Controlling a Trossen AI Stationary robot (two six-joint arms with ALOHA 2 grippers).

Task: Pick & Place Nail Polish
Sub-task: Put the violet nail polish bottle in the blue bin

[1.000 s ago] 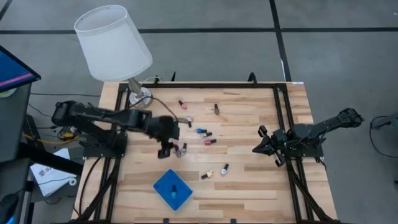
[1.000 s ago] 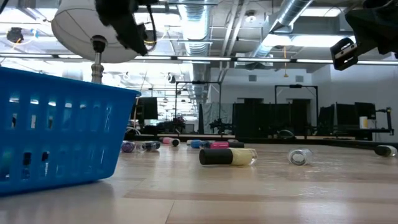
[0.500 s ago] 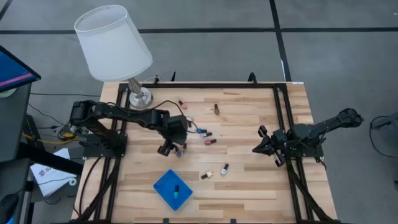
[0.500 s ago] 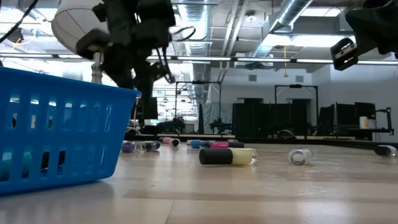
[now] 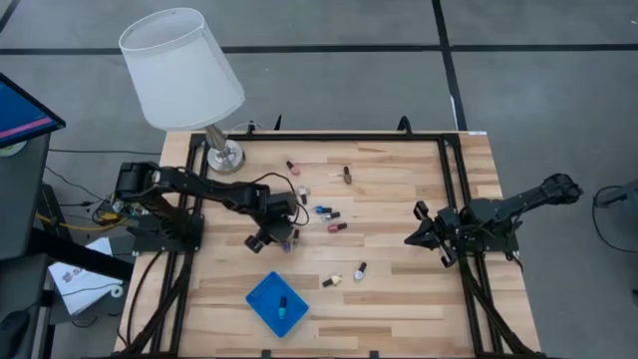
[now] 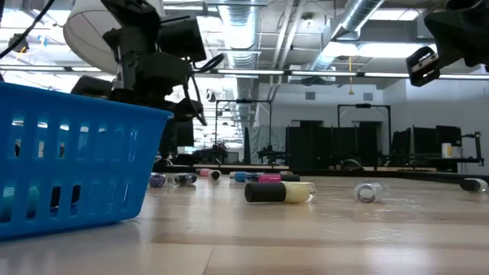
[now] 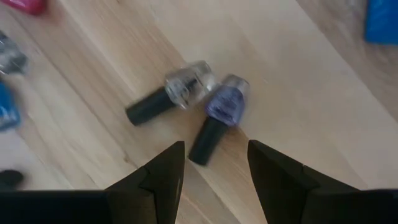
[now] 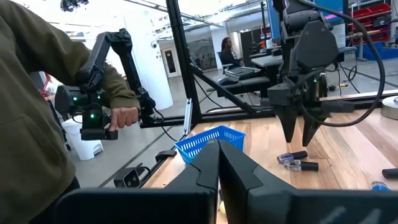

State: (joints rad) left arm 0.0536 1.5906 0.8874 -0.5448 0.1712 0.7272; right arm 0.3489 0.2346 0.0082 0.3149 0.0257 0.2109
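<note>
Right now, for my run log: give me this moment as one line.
left gripper: open, above purple nail polish bottle | clear bottle: touching it | right gripper: shut, idle at table's right | blue tray: holds one bottle

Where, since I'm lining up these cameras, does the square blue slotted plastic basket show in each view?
High view: the blue basket sits low in the picture, left of centre.
Low view: it fills the left foreground.
Left wrist view: probably the blue patch at the frame's edge.
Right wrist view: mid-picture, just past that arm's own fingers.
Shared landmark: the open left gripper.
</note>
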